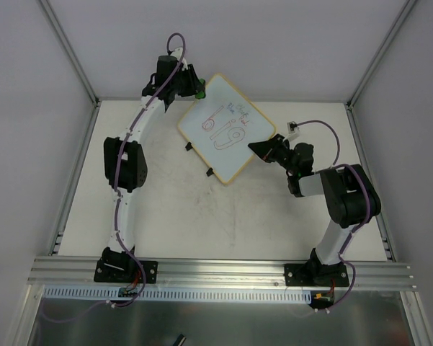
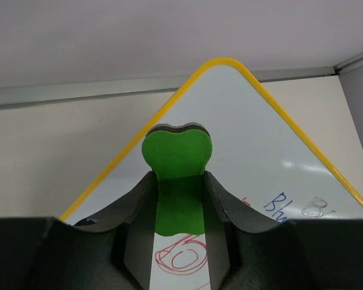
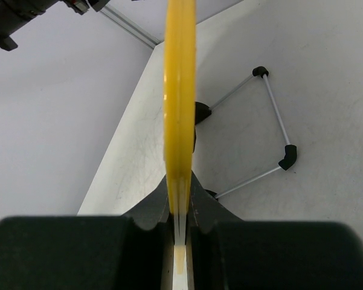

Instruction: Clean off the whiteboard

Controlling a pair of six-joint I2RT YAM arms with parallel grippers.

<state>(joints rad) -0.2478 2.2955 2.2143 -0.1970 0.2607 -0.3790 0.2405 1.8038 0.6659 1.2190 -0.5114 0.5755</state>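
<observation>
White tabletop (image 1: 166,216) lies under the whiteboard (image 1: 223,119). Right gripper (image 1: 260,147) clamps its four-o'clock edge; left gripper (image 2: 180,181), at eleven o'clock, pinches a green eraser (image 2: 176,154).

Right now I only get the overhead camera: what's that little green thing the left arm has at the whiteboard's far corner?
Observer: A green eraser, notched on top, clamped between the left hand's fingers.
Visitor: And on the opposite side?
Observer: The right hand pinches the whiteboard's yellow rim between both fingers.
Visitor: Anything behind it?
Observer: A thin wire stand with black corner pieces juts from its back.
</observation>
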